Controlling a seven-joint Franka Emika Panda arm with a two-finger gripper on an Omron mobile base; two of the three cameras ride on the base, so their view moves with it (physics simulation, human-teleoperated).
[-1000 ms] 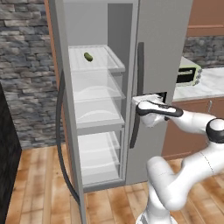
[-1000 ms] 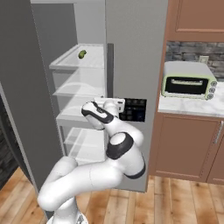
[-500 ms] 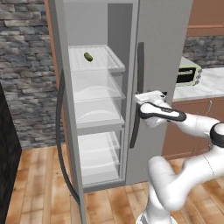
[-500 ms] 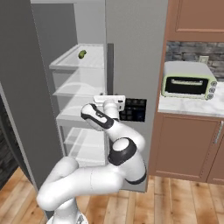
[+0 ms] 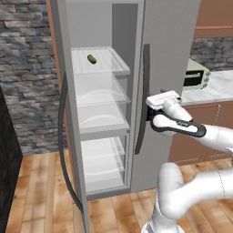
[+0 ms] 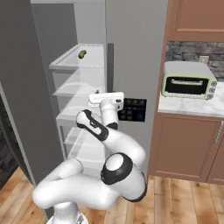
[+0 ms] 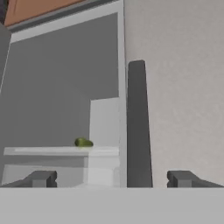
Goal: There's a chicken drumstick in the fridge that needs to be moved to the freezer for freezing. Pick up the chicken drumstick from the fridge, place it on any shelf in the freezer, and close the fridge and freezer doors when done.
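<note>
The chicken drumstick is out of view. The tall grey unit's left compartment (image 5: 102, 118) stands open, with clear shelves and a small green item (image 5: 92, 59) on the top one. Its right door (image 5: 170, 50) is shut, with a dark vertical handle (image 5: 143, 98). My gripper (image 5: 152, 111) hovers in front of that handle, about mid-height. In the hand view the gripper (image 7: 111, 179) is open. The handle (image 7: 138, 127) rises between its spread fingertips (image 7: 41, 178), slightly right of centre, and the green item (image 7: 83, 142) lies beyond. In the right base view the gripper (image 6: 109, 101) is in front of the door.
The open left door (image 5: 68, 113) swings out toward me, its curved dark handle (image 5: 62, 136) on the outer side. A toaster oven (image 6: 188, 81) sits on the counter to the right, above brown cabinets (image 6: 186, 144). A control panel (image 6: 133, 109) is on the shut door.
My hand has risen slightly and backed away from the right door's handle. Both doors and the green item have stayed put.
</note>
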